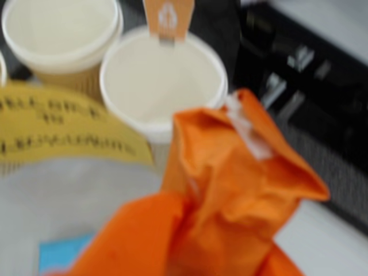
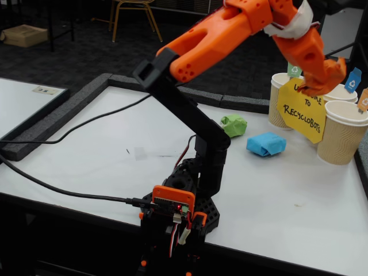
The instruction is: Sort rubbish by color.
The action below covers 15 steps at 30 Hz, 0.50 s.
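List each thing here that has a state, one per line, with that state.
tool: raised over the cups, shut on the orange wad
orange wad: held in the air, crumpled
green wad: lying on the table
blue wad: lying on the table
cup with orange tag: upright, empty

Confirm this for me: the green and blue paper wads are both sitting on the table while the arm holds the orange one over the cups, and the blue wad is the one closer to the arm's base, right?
Not quite. In the fixed view, the green wad is the one closer to the arm's base; the blue wad lies further right, towards the cups. The rest holds: both lie on the table, and the gripper holds the orange wad over the cups.
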{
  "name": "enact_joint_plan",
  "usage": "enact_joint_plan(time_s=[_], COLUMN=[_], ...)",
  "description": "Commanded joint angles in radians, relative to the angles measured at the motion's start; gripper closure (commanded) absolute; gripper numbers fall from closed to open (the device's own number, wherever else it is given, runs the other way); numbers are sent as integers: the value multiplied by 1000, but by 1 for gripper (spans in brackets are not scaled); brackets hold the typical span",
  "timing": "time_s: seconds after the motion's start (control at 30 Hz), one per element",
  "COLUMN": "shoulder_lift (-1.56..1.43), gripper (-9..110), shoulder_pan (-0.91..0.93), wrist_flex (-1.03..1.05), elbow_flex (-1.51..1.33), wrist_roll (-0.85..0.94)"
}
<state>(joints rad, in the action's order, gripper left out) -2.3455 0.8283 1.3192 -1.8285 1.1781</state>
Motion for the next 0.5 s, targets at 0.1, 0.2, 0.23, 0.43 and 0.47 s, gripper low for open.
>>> enact_joint_plan(time_s=[0.1, 0.2, 0.23, 0.43, 0.47], shoulder_lift=[163, 242, 265, 405, 430], gripper=[101, 101, 101, 101, 101], shoulder_pan=[17, 8, 3, -12, -15], wrist_flex=[-89, -89, -86, -38, -28], elbow_flex=[299, 391, 417, 595, 626], wrist_roll=[9, 11, 11, 11, 11])
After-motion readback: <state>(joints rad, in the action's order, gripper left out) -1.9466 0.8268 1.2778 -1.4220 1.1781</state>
